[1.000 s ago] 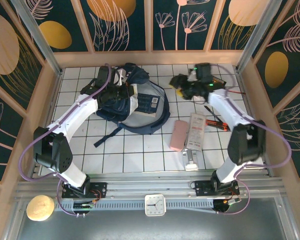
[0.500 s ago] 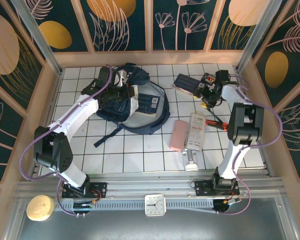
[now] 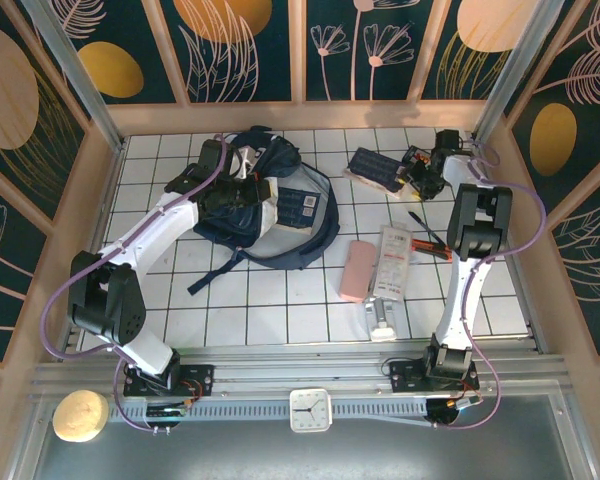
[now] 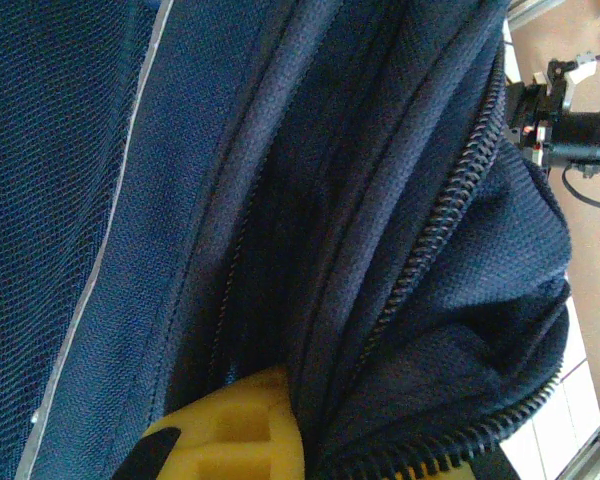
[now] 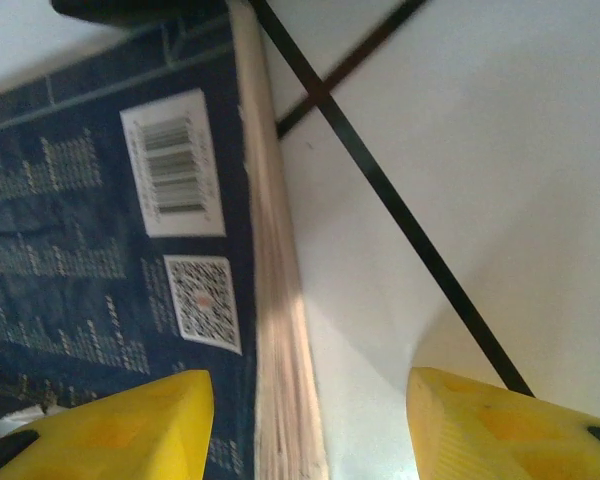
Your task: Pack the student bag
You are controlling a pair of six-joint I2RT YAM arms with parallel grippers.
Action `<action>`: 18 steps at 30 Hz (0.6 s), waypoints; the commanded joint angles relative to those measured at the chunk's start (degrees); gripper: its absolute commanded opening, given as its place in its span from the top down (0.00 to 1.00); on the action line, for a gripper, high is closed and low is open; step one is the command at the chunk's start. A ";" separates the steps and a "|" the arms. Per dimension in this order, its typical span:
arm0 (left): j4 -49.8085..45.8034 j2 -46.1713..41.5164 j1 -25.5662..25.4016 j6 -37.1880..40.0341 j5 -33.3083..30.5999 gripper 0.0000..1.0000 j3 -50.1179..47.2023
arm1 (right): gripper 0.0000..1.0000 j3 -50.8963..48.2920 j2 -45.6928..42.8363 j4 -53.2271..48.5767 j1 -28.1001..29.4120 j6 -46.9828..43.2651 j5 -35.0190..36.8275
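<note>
Tiled table (image 3: 280,300): right gripper (image 5: 310,408), jaws apart, has swung over the book (image 3: 372,168); left gripper (image 3: 242,190) stays clamped on student bag (image 3: 302,218).

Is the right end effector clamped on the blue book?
No: the right end effector is open, its fingers straddling the book along its page edge.

Blue book cover (image 5: 70,250): a barcode (image 5: 175,165), a QR code (image 5: 202,302), white print too blurred to read.

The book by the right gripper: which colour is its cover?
The book is dark blue, clearest in right wrist view.
</note>
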 commanded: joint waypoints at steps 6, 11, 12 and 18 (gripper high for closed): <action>0.04 0.94 -0.04 1.31 2.05 1.00 0.80 | 0.54 6.74 6.51 -1.71 2.17 -0.29 0.29; -0.05 0.78 -0.04 1.49 1.89 1.00 0.72 | 0.75 8.42 8.76 -3.43 3.95 -0.72 1.72; -0.05 0.64 -0.05 1.49 1.82 1.00 0.55 | 0.82 8.25 8.78 -3.47 4.24 -0.74 2.25; -0.23 -0.46 -0.09 1.66 1.01 1.00 -0.33 | 1.00 5.78 5.91 -2.67 5.15 -1.66 3.09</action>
